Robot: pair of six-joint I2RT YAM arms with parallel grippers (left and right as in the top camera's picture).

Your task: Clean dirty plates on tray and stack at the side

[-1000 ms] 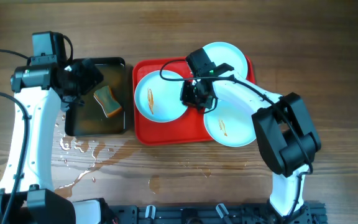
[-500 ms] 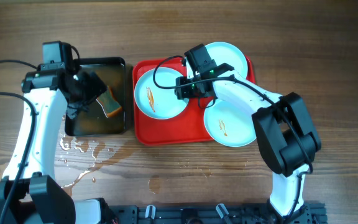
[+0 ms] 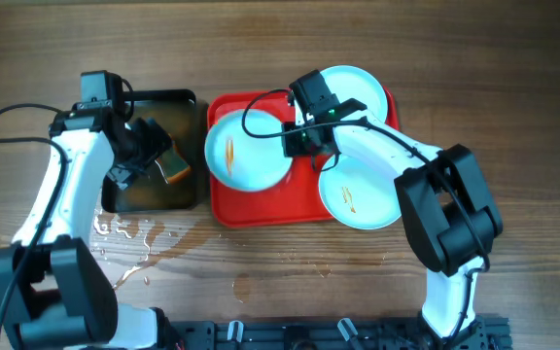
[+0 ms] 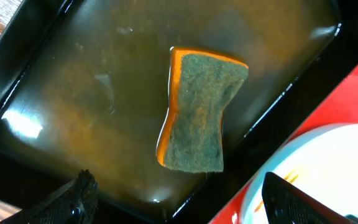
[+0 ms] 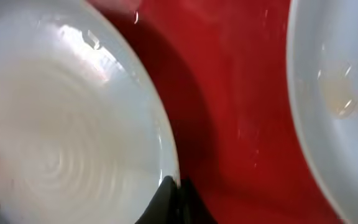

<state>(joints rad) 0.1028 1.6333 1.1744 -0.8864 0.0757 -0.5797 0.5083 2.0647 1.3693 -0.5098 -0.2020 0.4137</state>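
Three pale blue plates are on the red tray (image 3: 261,209). The left plate (image 3: 246,151) has an orange smear and overhangs the tray's left edge. My right gripper (image 3: 299,143) is shut on its right rim; the right wrist view shows the jaws (image 5: 173,190) pinching the rim of this plate (image 5: 61,124). A second plate (image 3: 353,89) lies at the back right and a smeared third (image 3: 360,194) at the front right. My left gripper (image 3: 144,151) is open and empty over the black tray, its fingers (image 4: 188,205) just short of the sponge (image 4: 201,112).
The black tray (image 3: 129,194) holds brownish water and the orange-green sponge (image 3: 171,167), directly left of the red tray. Water puddles (image 3: 129,238) lie on the wooden table in front of it. The red tray's corner (image 4: 347,93) and held plate (image 4: 328,168) show in the left wrist view.
My left arm has swung right over the black tray, closer to the sponge. My right gripper has closed on the left plate's rim and pushed it slightly left.
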